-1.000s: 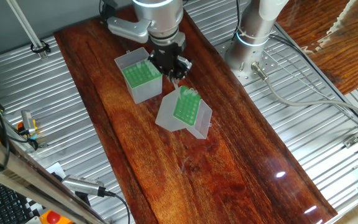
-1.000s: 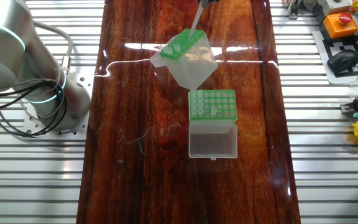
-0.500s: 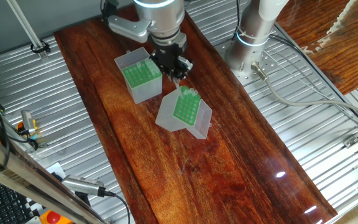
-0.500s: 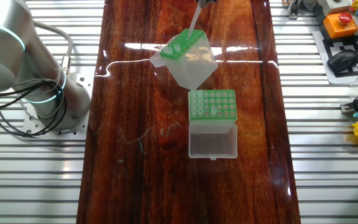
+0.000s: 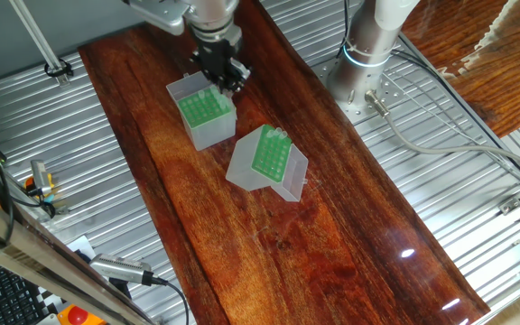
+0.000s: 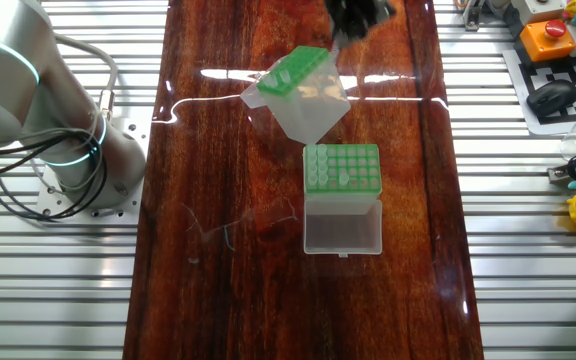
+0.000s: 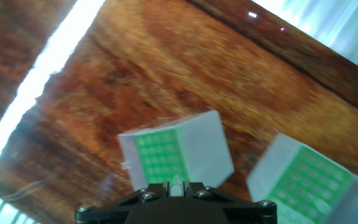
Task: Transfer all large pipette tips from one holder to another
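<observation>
Now the tool (image 5: 223, 74) hangs in the upper middle of one fixed view, over the far edge of the grey box (image 5: 206, 114), jaws narrow on a tip (image 7: 175, 186) seen pale between them in the hand view. Lower right of it, the whitish box (image 5: 269, 163) lies tilted on the surface (image 5: 350, 244), a few tips in its green rack.
</observation>
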Motion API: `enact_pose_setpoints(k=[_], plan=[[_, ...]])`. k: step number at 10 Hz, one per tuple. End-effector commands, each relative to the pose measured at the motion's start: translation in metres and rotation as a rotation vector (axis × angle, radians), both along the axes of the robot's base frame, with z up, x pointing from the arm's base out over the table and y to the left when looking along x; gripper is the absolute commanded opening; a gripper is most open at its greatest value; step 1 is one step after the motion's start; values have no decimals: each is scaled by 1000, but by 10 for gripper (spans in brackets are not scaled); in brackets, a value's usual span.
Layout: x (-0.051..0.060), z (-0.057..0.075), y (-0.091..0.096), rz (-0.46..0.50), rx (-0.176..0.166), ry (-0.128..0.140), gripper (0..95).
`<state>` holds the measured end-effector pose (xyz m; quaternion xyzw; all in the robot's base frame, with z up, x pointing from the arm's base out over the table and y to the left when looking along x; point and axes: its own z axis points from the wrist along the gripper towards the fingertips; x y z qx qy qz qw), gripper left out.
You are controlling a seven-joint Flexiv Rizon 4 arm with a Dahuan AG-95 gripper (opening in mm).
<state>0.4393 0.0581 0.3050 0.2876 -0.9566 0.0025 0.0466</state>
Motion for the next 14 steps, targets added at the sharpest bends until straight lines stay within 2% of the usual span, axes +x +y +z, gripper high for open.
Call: enact_pose_setpoints(k=[1,2,4,6,7,8,9,10,11,12,14], plan=[[-5,2,6,-74,36,-3,0],[-5,3,4,-75,31,-9,0],[2,1,-47,6,50,-27,0],[12,0,-83,63,54,-33,0],[12,-2,-89,73,54,-38,0],[11,-4,-91,69,75,-42,0],[11,-4,-91,61,80,-36,0],[11,-4,-91,36,76,-34,0],[11,-4,-91,13,54,-35,0],[11,-4,-91,12,54,-39,0],[15,-8,-100,26,55,-69,0]])
